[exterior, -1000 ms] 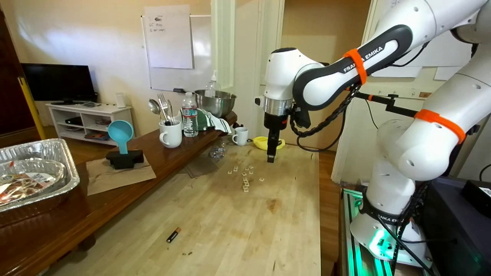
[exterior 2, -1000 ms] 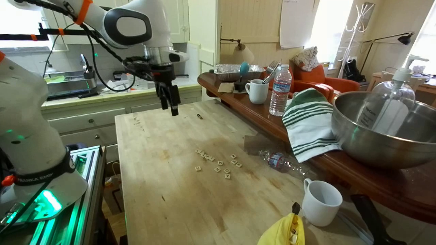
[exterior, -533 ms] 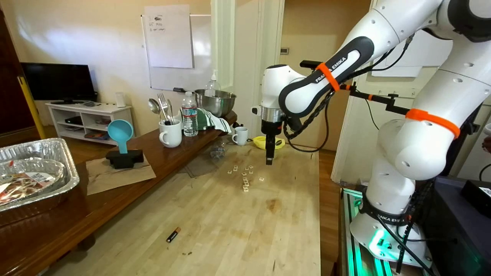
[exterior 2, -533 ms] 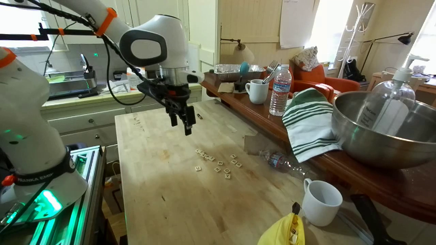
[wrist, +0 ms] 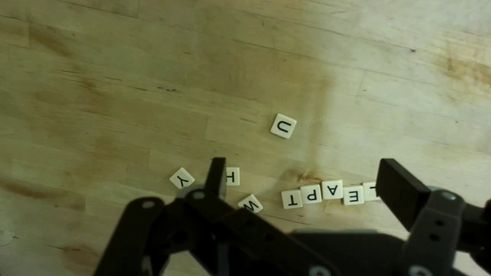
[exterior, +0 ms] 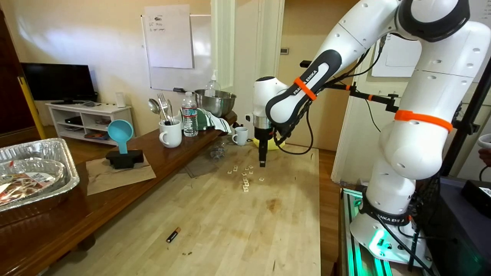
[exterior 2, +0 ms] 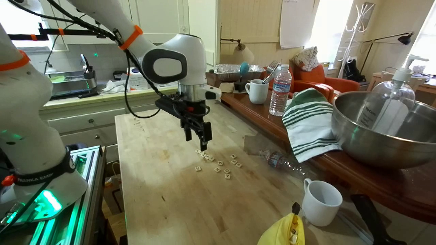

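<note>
The gripper [wrist: 302,170] stands lower and nearer the tiles [exterior 2: 220,163] than in the earlier frame, its jaws spread and empty above the table [exterior 2: 163,207], where a row [wrist: 332,189], apparently reading LEAPT, lies formed, while the U [wrist: 283,126] and others lie loose, none lifted.

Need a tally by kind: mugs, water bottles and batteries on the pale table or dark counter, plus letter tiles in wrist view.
White mugs: 2
Plastic water bottles: 2
Copper-topped battery: 1
Letter tiles: 9 (5 in a row, 4 loose; some partly hidden)
Total: 14
</note>
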Motion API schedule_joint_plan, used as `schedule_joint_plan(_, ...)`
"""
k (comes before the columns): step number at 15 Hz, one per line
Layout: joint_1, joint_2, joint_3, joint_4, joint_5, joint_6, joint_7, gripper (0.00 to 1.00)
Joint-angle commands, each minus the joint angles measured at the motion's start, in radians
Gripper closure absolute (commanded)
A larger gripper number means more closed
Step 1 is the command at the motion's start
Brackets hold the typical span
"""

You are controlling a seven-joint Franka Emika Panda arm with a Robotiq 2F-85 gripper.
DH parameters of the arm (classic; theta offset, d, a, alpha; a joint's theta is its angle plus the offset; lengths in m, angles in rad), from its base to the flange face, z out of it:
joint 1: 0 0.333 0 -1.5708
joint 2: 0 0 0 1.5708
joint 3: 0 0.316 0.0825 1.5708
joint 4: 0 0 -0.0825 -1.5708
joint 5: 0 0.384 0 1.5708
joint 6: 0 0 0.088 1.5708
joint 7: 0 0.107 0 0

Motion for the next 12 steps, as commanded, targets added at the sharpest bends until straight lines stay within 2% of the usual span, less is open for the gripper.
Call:
schedule_joint_plan(1, -0.020, 0.109, -0.008, 0.059, -0.005, 0.029, -0.014, 0.00)
schedule_joint_plan(5, -0.038, 0.171, -0.015, 0.097, -0.009, 0.039, 0.004, 0.00)
schedule_joint_plan(6, -0.031, 0.123, -0.005, 0.068, 0.000, 0.010, 0.000, 0.00)
schedule_joint_plan(12, -0.033, 0.130, -0.003, 0.074, 0.000, 0.010, 0.000, 0.00)
